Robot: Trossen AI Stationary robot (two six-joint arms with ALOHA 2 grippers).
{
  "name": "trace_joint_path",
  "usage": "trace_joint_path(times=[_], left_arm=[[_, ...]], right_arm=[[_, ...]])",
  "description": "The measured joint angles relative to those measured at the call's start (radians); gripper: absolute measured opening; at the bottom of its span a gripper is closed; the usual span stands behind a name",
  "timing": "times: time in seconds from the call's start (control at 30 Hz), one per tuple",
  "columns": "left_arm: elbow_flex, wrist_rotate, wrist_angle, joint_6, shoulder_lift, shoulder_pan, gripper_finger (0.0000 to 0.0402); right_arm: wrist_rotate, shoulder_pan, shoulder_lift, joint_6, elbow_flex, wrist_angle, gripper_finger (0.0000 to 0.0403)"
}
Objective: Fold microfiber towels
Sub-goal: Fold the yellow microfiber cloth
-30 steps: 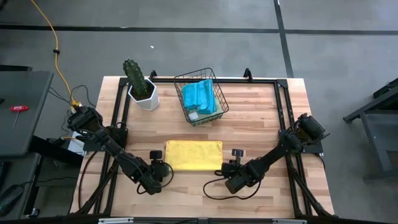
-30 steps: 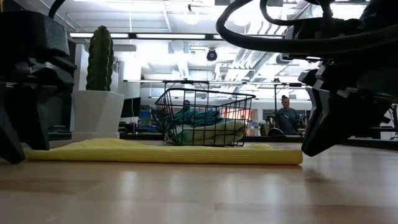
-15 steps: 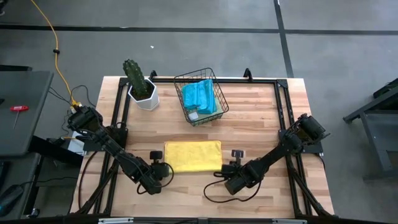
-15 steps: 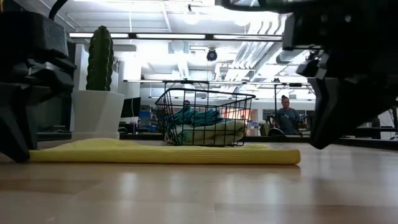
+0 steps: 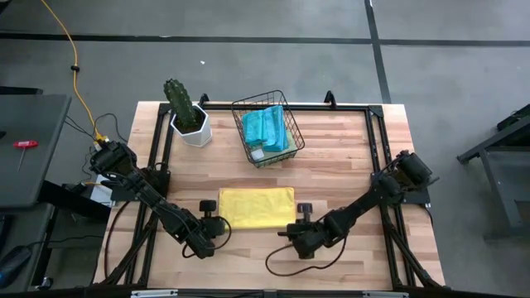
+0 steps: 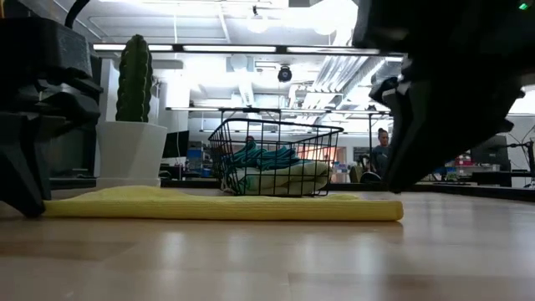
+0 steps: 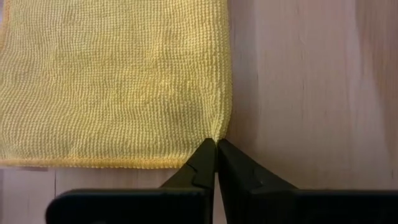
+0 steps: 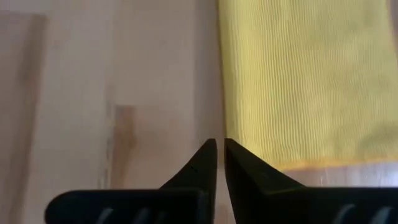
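The left hand (image 7: 216, 149) is closed, its fingertips pinching the near left corner of the folded yellow towel (image 5: 257, 207), at about 7 o'clock on the cloth. The right hand (image 8: 217, 151) is also closed, holding nothing, its tips a little above the table by the towel's near right corner, at about 5 o'clock.

The yellow towel lies flat at the middle of the tabletop (image 5: 339, 157). At 12 o'clock from it stands a black wire basket (image 5: 267, 129) holding folded teal-blue towels (image 5: 265, 127) and a pale cloth underneath. At 10 o'clock stands a cactus (image 5: 178, 99) in a white pot (image 5: 192, 128).

Bare wood stretches right of the basket and along the near edge. Beyond the tabletop, an office with ceiling lights shows, a person (image 6: 382, 150) seated far back.
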Motion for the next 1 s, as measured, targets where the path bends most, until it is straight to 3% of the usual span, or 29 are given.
trace_joint_path(times=[0.13,0.4,0.57,0.8,1.0], left_arm=[[0.0,-0.001,0.001,0.008,0.0,0.0,0.0002],[-0.001,0.002,0.004,0.008,0.0,0.0,0.0001],[-0.001,0.004,0.005,0.008,0.0,0.001,0.0001],[-0.001,0.006,0.006,0.008,0.0,0.001,0.0001],[-0.001,0.014,0.006,0.008,0.0,0.001,0.0]], right_arm=[[-0.056,-0.034,0.0,0.025,0.0,-0.052,0.0043],[-0.107,-0.082,0.0,-0.017,0.0,-0.056,0.0155],[-0.159,-0.088,0.017,-0.012,0.0,-0.055,0.0189],[-0.154,-0.087,0.058,-0.002,0.003,-0.038,0.0175],[-0.142,-0.085,0.058,0.023,0.003,-0.036,0.0104]])
